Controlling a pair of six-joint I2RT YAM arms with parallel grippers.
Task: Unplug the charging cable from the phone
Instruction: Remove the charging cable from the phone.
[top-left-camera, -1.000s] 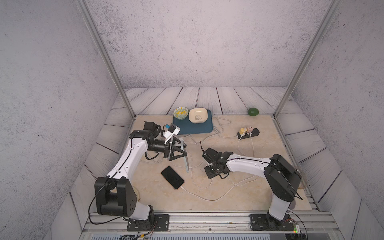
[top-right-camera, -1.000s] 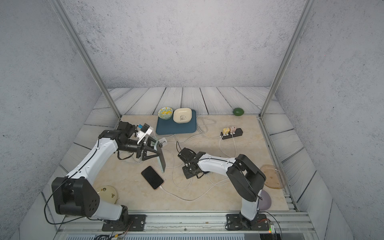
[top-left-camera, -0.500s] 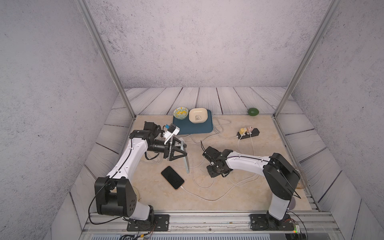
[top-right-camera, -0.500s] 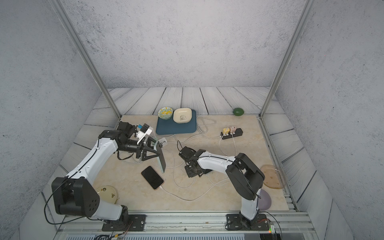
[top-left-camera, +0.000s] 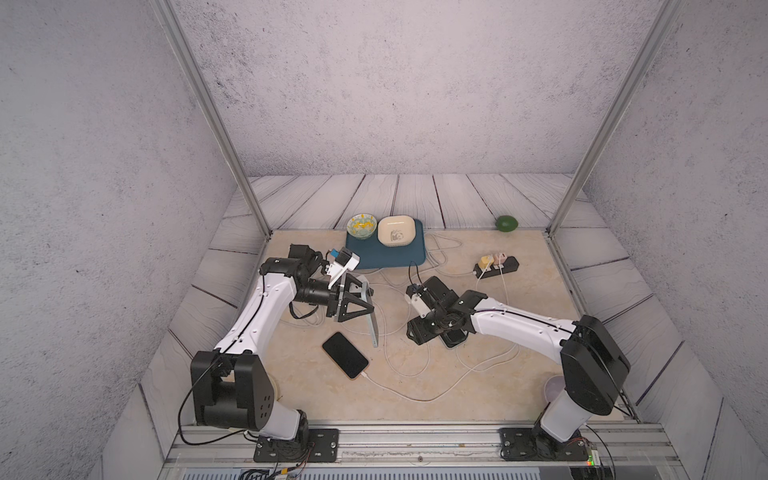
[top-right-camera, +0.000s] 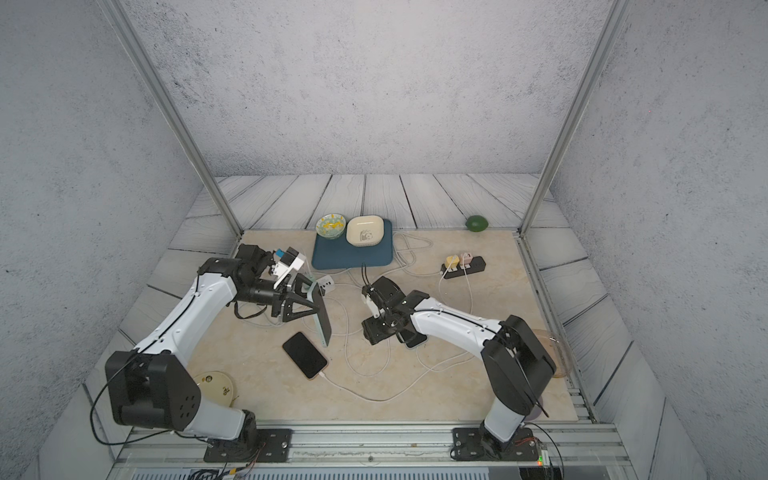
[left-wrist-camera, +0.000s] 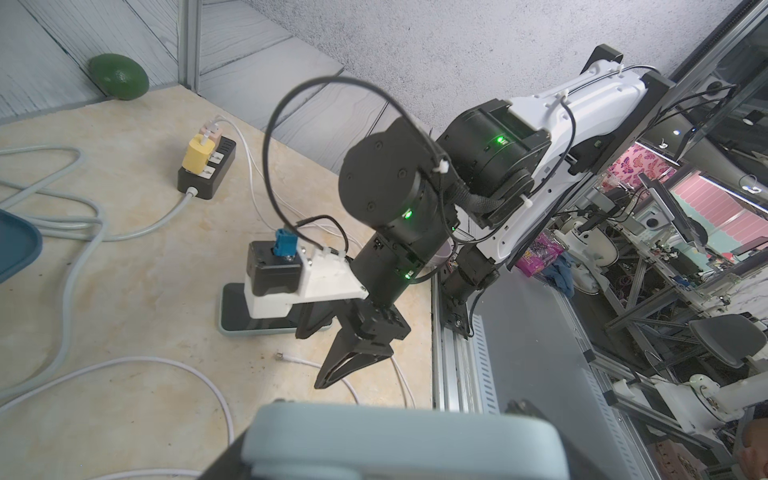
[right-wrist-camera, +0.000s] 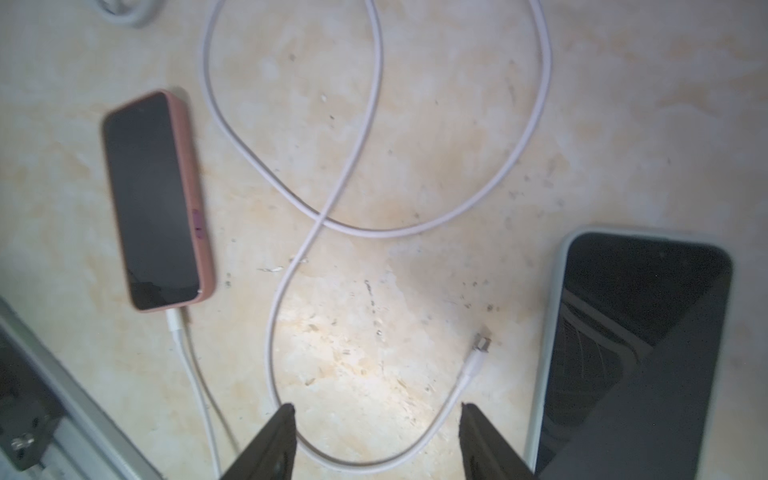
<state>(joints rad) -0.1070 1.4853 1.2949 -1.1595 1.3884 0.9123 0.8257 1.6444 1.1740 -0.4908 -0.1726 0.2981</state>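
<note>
My left gripper is shut on a phone in a pale blue-grey case and holds it tilted on edge above the table; its case edge fills the near part of the left wrist view. The white charging cable lies loose on the table, its bare plug free and apart from that phone. My right gripper hangs open just over the cable's curve, with nothing between its fingers.
A pink-cased phone lies flat with another white cable plugged in. A pale-green-cased phone lies under my right gripper. At the back are a blue tray with two bowls, a power strip and a green fruit.
My right gripper has gone from shut to open and the cable's plug now lies free on the table. The left arm has held still with the phone.
</note>
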